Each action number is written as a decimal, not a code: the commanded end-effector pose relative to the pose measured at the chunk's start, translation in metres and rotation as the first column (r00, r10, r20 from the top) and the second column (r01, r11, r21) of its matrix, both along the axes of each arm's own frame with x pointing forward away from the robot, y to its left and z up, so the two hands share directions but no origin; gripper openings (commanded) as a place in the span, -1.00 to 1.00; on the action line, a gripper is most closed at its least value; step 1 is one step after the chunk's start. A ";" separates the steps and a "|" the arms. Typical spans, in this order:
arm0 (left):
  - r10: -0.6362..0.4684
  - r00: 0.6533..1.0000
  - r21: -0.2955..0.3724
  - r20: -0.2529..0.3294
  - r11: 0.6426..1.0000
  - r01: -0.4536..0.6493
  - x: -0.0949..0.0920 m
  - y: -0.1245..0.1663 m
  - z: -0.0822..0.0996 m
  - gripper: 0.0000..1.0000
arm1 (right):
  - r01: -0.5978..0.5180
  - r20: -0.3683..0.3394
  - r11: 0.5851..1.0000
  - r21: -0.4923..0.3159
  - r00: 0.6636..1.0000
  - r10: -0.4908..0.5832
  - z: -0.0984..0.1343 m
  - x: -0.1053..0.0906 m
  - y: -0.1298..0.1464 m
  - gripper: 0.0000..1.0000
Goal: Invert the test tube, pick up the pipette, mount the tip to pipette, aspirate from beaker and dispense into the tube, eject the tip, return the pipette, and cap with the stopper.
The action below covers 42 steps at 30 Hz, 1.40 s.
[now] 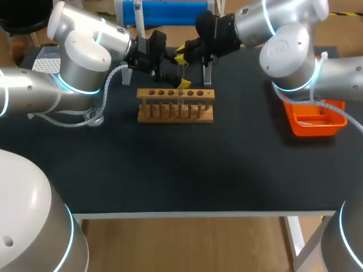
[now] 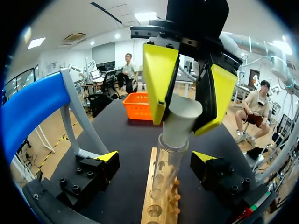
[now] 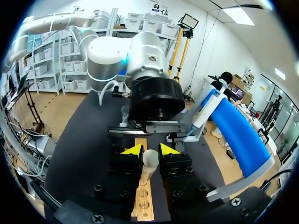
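A wooden test tube rack (image 1: 176, 105) stands at the middle back of the table. A clear glass tube (image 2: 166, 170) stands upright in it. My right gripper (image 3: 150, 150) is shut on a pale stopper (image 3: 150, 159), which sits in the tube's mouth. In the left wrist view the same stopper (image 2: 182, 123) shows between the right arm's yellow fingers (image 2: 159, 78). My left gripper (image 2: 156, 158) is open with the tube between its fingers, neither touching it. In the head view both grippers meet above the rack, left gripper (image 1: 170, 72) and right gripper (image 1: 184, 56).
An orange tray (image 1: 315, 121) lies at the right under my right arm. A blue-topped stand (image 1: 164, 11) rises behind the rack, its legs (image 1: 207, 73) beside the grippers. A white box (image 1: 47, 60) sits at the back left. A small clear vessel (image 1: 97, 119) stands under my left arm.
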<state>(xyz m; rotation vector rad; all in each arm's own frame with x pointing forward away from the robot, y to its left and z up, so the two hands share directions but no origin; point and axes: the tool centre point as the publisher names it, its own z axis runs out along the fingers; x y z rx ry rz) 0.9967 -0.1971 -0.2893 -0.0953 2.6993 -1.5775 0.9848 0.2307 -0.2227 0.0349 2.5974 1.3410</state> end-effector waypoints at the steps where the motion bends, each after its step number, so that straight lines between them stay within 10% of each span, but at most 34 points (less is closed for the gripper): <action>1: -0.004 1.000 -0.001 -0.002 1.000 0.004 0.001 0.000 -0.001 1.00 | 0.000 -0.003 1.000 -0.006 1.000 0.000 -0.002 0.002 0.001 -1.00; 42: -0.004 1.000 -0.001 -0.002 1.000 0.004 0.001 0.000 -0.001 1.00 | 0.048 -0.068 0.999 0.016 0.997 -0.047 -0.031 -0.005 -0.009 -1.00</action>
